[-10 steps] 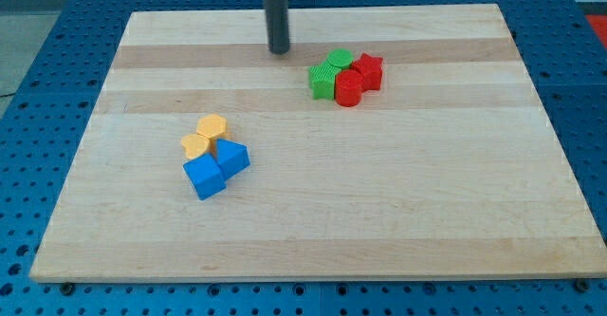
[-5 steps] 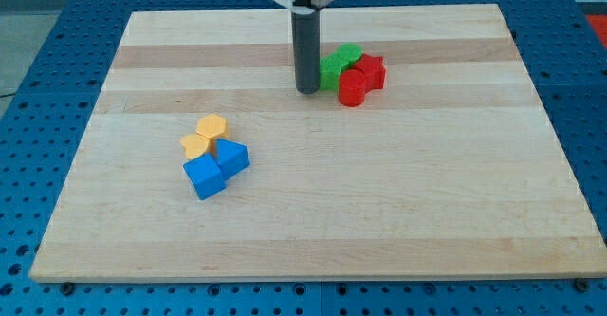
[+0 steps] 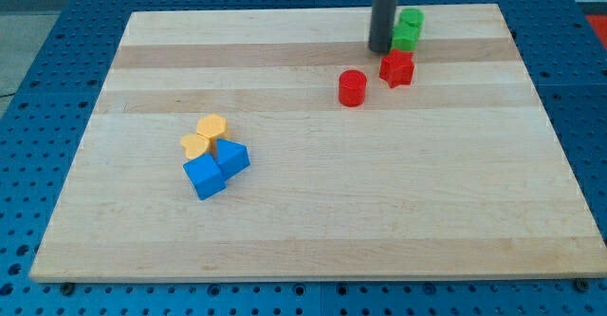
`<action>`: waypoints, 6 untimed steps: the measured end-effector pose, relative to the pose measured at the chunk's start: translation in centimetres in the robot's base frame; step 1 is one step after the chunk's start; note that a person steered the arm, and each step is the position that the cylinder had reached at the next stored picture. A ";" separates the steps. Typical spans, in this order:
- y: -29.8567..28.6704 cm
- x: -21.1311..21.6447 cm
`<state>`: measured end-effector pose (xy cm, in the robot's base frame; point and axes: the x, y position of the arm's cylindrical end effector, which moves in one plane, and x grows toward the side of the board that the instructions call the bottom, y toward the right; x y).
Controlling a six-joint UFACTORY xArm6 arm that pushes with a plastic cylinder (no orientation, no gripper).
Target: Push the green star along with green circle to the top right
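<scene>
Two green blocks lie together near the view's top right: one (image 3: 411, 19) at the top and one (image 3: 405, 39) just below it. I cannot tell which is the star and which the circle. My tip (image 3: 380, 49) stands at the left side of the lower green block, touching or nearly touching it. The rod rises out of the view's top.
A red star-like block (image 3: 397, 68) lies just below the green pair, and a red cylinder (image 3: 352, 87) lies to its lower left. At the board's left middle, two yellow blocks (image 3: 205, 136) and two blue blocks (image 3: 216, 168) form a cluster. The wooden board (image 3: 313, 212) lies on a blue pegboard.
My tip has swept from the left of the green and red cluster up and to the right. The green blocks moved toward the top right; the red blocks separated and stayed lower.
</scene>
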<state>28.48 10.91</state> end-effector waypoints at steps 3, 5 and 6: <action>0.0 0.5; 1.3 0.6; 1.4 0.6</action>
<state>29.04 12.27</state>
